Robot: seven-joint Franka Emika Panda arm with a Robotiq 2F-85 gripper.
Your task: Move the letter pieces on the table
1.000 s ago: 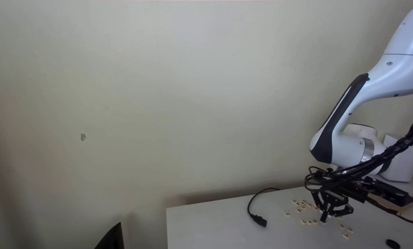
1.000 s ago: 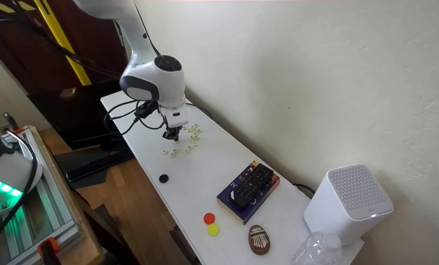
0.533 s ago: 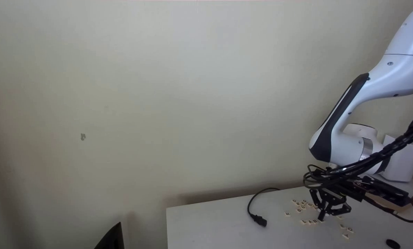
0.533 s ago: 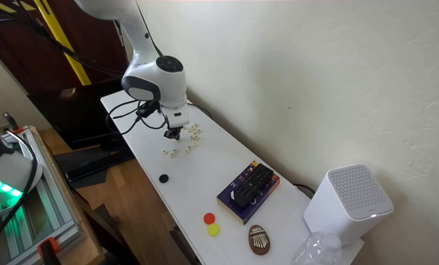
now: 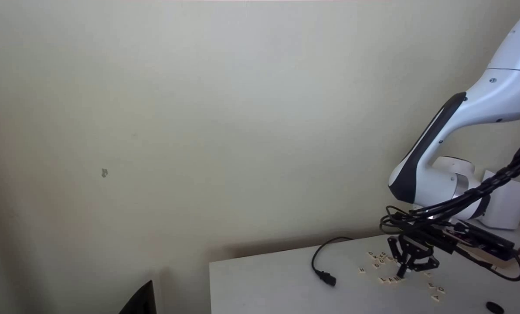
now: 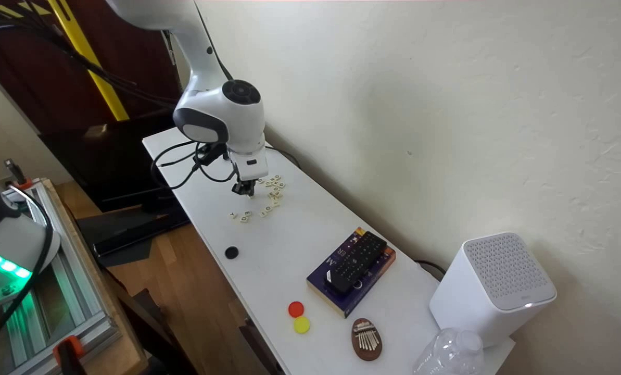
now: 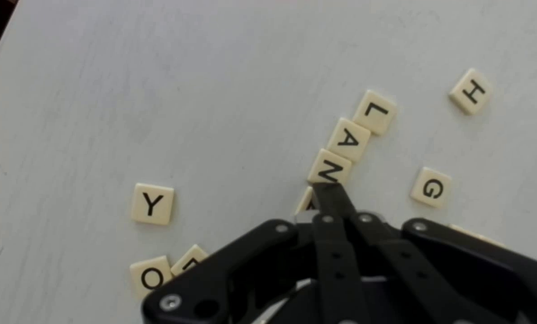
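Pale letter pieces lie on the white table (image 6: 274, 265), several of them seen closely in the wrist view. L (image 7: 369, 121), A (image 7: 340, 145) and N (image 7: 321, 176) form a slanted row. A fourth piece (image 7: 302, 203) at the row's lower end is mostly hidden behind my gripper (image 7: 333, 191), which is shut with its fingertips over that piece and the N's lower edge. Whether they touch the piece, I cannot tell. Apart lie H (image 7: 462, 100), G (image 7: 419, 191), Y (image 7: 140, 211) and O (image 7: 137, 274). Both exterior views show the gripper (image 5: 401, 274) low among the pieces.
A black cable's plug (image 5: 327, 278) lies to one side of the pieces. Elsewhere on the table are a black disc (image 6: 231, 252), a book (image 6: 320, 286) under a remote (image 6: 357, 263), red (image 6: 296, 309) and yellow (image 6: 301, 325) discs, a thumb piano (image 6: 359, 351), a white box (image 6: 471, 291) and a clear bottle (image 6: 448, 354).
In an exterior view my gripper has slid left, toward the L-A-N row, staying low. The piece at its tip appears to have shifted the same way, closer to N.
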